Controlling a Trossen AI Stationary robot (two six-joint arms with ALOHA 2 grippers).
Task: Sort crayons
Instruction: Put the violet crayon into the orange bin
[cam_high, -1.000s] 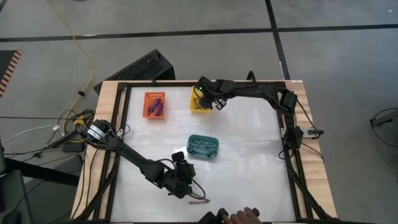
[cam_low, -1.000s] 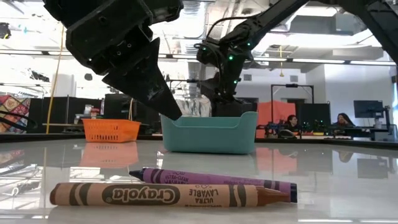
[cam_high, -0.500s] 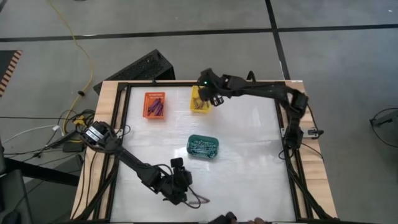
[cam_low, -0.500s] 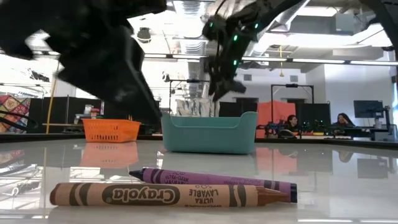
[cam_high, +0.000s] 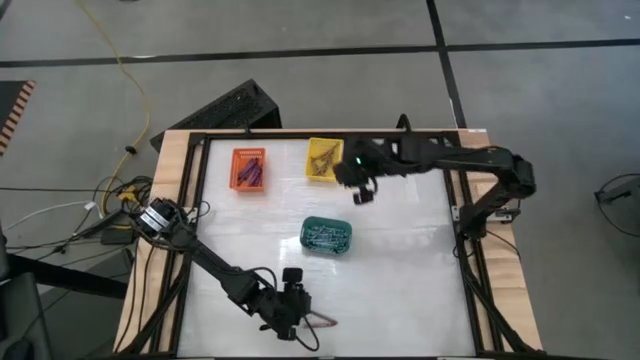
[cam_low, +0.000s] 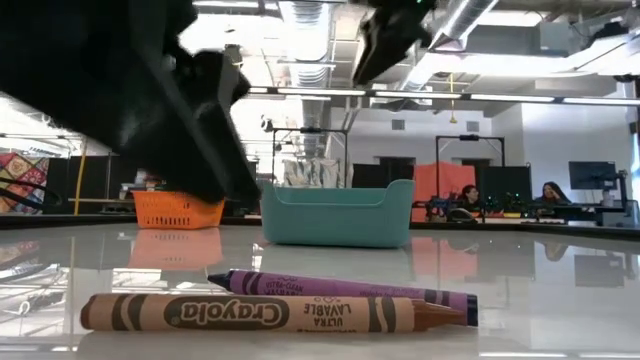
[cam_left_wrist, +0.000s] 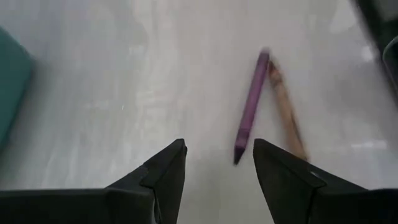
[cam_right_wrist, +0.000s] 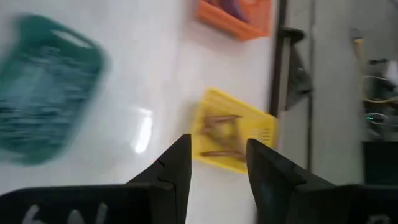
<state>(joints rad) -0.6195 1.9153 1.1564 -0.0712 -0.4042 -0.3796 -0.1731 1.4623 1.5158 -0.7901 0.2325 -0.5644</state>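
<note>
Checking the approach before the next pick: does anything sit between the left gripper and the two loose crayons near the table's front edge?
Nothing visible does. The left gripper is open, and only bare table separates it from the purple crayon and the brown crayon beside it. The teal basket sits off to the side.

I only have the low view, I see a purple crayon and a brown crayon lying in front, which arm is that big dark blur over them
Observer: That is the left arm; its tool sits near the table's front edge, beside the purple crayon and brown crayon.
Operator: Is it holding anything?
Observer: No. In the left wrist view its fingers are apart and empty, with both crayons lying on the table just ahead.
Operator: And the right arm?
Observer: The right tool is open and empty, above the table beside the yellow basket, which holds brown crayons.
Operator: What's in the orange basket?
Observer: The orange basket holds purple crayons.
</note>
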